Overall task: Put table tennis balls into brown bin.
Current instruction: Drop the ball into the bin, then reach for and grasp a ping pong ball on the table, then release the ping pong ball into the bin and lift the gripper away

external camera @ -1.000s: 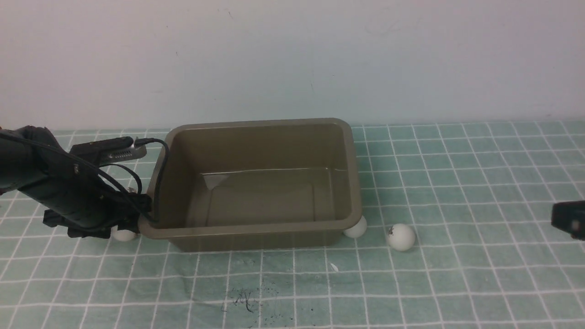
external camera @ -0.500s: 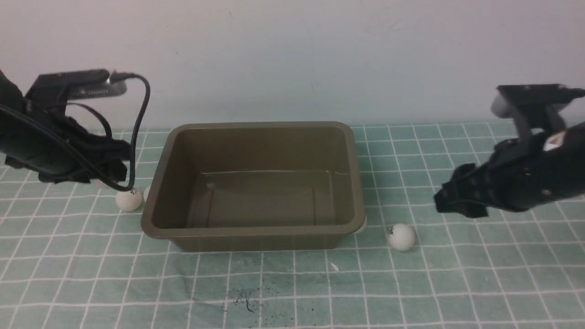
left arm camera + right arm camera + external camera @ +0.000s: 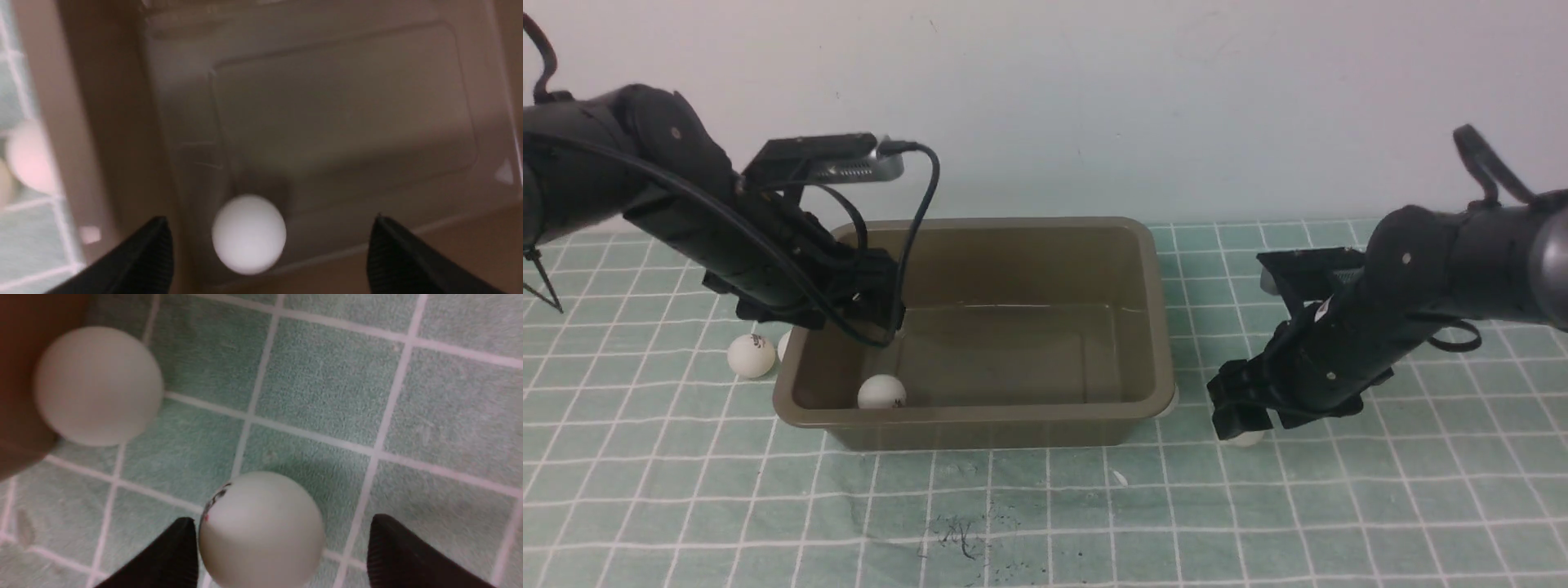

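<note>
Right gripper [image 3: 1240, 418] jaws apart astride table tennis ball [image 3: 261, 528] near brown bin [image 3: 980, 420]; likely light, slick: pinch mid-sphere. Left gripper [image 3: 882, 314] agape.

Front camera overlooks brown bin [image 3: 980, 415]; wrist cameras peer down closely.

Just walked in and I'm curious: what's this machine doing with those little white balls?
A two-armed robot is collecting balls into the bin. Its left end effector hangs open over the bin, one ball lying inside below it. The right end effector is open, lowered around a second ball on the cloth. Three others sit outside: one by the bin's right corner, two at its left.
</note>
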{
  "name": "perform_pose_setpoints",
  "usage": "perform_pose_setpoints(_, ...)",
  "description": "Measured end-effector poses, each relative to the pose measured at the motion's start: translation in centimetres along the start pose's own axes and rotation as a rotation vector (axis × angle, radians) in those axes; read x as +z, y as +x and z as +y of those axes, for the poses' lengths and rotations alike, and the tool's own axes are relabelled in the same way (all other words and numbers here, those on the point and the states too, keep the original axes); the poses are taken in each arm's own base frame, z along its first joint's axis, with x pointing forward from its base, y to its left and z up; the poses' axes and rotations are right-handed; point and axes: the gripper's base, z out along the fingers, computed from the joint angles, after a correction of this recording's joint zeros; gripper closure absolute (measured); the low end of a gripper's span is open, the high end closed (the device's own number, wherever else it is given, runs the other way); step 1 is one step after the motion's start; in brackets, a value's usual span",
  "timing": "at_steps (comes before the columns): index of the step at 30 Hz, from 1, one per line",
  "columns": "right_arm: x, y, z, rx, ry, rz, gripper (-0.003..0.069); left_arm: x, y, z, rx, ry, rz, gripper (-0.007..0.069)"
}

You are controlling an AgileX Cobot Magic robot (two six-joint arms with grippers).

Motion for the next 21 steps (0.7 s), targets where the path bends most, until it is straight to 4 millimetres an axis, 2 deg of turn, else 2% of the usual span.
perform_pose_setpoints(1, 0.1, 0.0, 0.0, -0.001, 0.001, 0.002, 0.0211, -0.4, -0.3, 0.1, -0.008, -0.004, -0.007, 0.0068)
perform_pose_setpoints(2, 0.2, -0.3, -0.1, -0.021, 0.008, 0.014, 0.0305, -1.4, -1.0, 1.0, -0.041, -0.027, -0.020, 0.0140)
perform_pose_setpoints(4, -0.9, -0.8, 0.0, -0.043, 0.017, 0.015, 0.0298, -2.9, -1.6, 2.9, -0.078, -0.079, -0.024, 0.0309)
perform_pose_setpoints(5, -1.1, -0.9, 0.0, -0.045, 0.018, 0.015, 0.0298, -3.0, -1.7, 2.9, -0.075, -0.084, -0.027, 0.0309)
perform_pose_setpoints(6, -2.6, -1.4, 0.2, -0.049, 0.018, 0.006, 0.0297, -4.0, -1.6, 5.2, -0.107, -0.141, -0.024, 0.0484)
perform_pose_setpoints(7, -3.2, -1.5, 0.3, -0.048, 0.015, 0.001, 0.0297, -4.1, -1.6, 5.7, -0.118, -0.152, -0.022, 0.0512)
perform_pose_setpoints(8, -6.3, -2.3, 1.1, -0.042, -0.019, -0.037, 0.0297, -4.4, -1.3, 8.0, -0.164, -0.188, -0.011, 0.0587)
perform_pose_setpoints(9, -6.9, -2.3, 1.3, -0.037, -0.030, -0.043, 0.0297, -4.4, -1.2, 8.7, -0.180, -0.196, -0.010, 0.0599)
perform_pose_setpoints(11, -10.2, -3.3, 3.6, -0.037, -0.123, -0.123, 0.0297, -3.7, -0.8, 10.5, -0.211, -0.213, 0.016, 0.0620)
perform_pose_setpoints(14, -11.9, -4.6, 6.6, -0.135, -0.191, -0.207, 0.0297, -1.9, -0.6, 11.3, -0.170, -0.209, 0.056, 0.0611)
perform_pose_setpoints(15, -11.6, -5.2, 8.3, -0.194, -0.217, -0.226, 0.0297, -0.7, -0.5, 11.5, -0.135, -0.198, 0.075, 0.0575)
perform_pose_setpoints(16, -11.5, -5.4, 8.5, -0.199, -0.220, -0.229, 0.0297, -0.4, -0.5, 11.6, -0.129, -0.196, 0.081, 0.0569)
perform_pose_setpoints(17, -10.9, -6.1, 9.6, -0.228, -0.234, -0.232, 0.0297, 0.7, -0.5, 11.6, -0.114, -0.187, 0.090, 0.0518)
perform_pose_setpoints(18, -10.9, -6.1, 9.6, -0.228, -0.234, -0.232, 0.0297, 0.7, -0.5, 11.6, -0.112, -0.185, 0.090, 0.0509)
perform_pose_setpoints(19, -10.4, -7.0, 10.3, -0.242, -0.243, -0.235, 0.0284, 1.7, -0.5, 11.6, -0.108, -0.179, 0.094, 0.0440)
perform_pose_setpoints(21, -9.9, -7.8, 10.5, -0.240, -0.246, -0.233, 0.0237, 2.9, -0.5, 11.5, -0.100, -0.174, 0.091, 0.0324)
